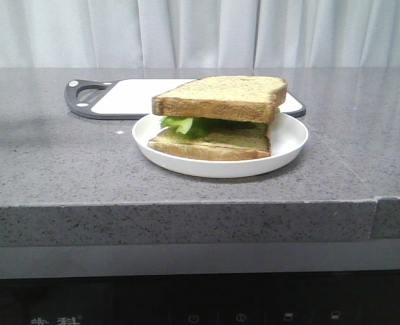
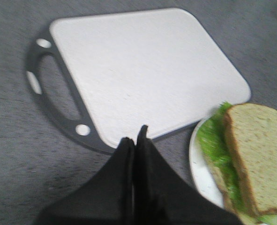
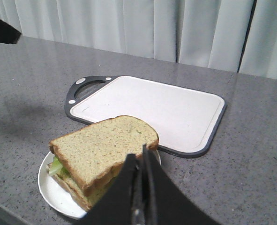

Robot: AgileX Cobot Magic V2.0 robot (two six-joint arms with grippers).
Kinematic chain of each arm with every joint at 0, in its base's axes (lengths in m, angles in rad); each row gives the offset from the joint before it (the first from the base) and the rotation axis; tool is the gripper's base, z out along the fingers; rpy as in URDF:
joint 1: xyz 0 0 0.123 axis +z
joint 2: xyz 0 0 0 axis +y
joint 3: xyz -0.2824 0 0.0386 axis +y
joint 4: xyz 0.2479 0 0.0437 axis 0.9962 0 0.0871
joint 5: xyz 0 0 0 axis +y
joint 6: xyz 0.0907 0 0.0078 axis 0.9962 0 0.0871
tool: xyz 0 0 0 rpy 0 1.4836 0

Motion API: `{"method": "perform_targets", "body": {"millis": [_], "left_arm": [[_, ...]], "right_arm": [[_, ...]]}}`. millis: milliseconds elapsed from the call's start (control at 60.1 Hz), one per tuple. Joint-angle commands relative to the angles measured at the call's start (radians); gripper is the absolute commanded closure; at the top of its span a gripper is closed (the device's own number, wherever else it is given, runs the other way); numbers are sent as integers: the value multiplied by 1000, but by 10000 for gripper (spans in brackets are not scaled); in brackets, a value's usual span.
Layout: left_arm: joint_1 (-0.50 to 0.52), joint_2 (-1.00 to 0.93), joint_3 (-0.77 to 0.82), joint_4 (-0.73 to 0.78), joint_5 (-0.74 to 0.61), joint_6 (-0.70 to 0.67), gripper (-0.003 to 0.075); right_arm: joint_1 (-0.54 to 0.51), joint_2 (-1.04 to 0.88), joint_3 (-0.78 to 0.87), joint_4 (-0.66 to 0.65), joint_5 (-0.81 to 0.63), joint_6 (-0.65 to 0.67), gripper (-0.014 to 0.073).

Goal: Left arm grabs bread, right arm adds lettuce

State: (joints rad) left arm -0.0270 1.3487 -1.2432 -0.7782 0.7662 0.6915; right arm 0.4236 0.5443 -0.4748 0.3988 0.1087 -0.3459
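The thick tan bread (image 1: pixel 220 95) lies tilted on top of the green lettuce (image 1: pixel 189 125), which rests on a thinner slice (image 1: pixel 213 143) in a white plate (image 1: pixel 284 150). No gripper shows in the front view. In the left wrist view my left gripper (image 2: pixel 135 136) is shut and empty above the counter, beside the plate (image 2: pixel 199 171), with the bread (image 2: pixel 260 154) and lettuce (image 2: pixel 213 140) to one side. In the right wrist view my right gripper (image 3: pixel 139 153) is shut and empty, raised over the near edge of the bread (image 3: pixel 101 145). A bit of lettuce (image 3: pixel 57 165) peeks out.
A white cutting board (image 1: pixel 128 95) with a dark grey handle lies behind the plate; it also shows in the left wrist view (image 2: pixel 147 70) and the right wrist view (image 3: pixel 152 108). The grey counter drops off at its front edge (image 1: pixel 186 203). White curtains hang behind.
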Motion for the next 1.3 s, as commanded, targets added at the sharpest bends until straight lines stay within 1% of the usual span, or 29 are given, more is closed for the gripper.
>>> {"method": "perform_targets", "body": {"millis": [0,116,250,316,449,549,616,699,815,1281], "left_arm": [[-9,-160,88,13,-224,0,741],[-9,-369,289,22,-420,59,741],[-9,-628,515,27,-532,79,741],[-9,-763,614,35,-547,79,741],[-9,-1040,780,42,-547,79,741],[-9,-1232,867,42,-547,79,741],[-9,-1326,905,42,-543,75,741],[-9,-1374,930,42,-527,66,741],[-9,-1352,934,40,-497,67,741],[-9,-1350,934,40,-495,67,741]], "right_arm": [[-5,-2,-29,-9,-103,-2,655],[-5,-4,-25,-11,-109,-6,655],[-5,-61,34,-11,-160,-38,655],[-5,-109,76,-11,-184,-38,655],[-5,-201,150,-11,-183,-38,655],[-5,-240,177,-11,-160,-38,655],[-5,-244,180,-11,-158,-38,655],[-5,-244,180,-11,-166,-38,655],[-5,-244,180,-11,-162,-38,655],[-5,-244,180,-11,-159,-38,655]]}}
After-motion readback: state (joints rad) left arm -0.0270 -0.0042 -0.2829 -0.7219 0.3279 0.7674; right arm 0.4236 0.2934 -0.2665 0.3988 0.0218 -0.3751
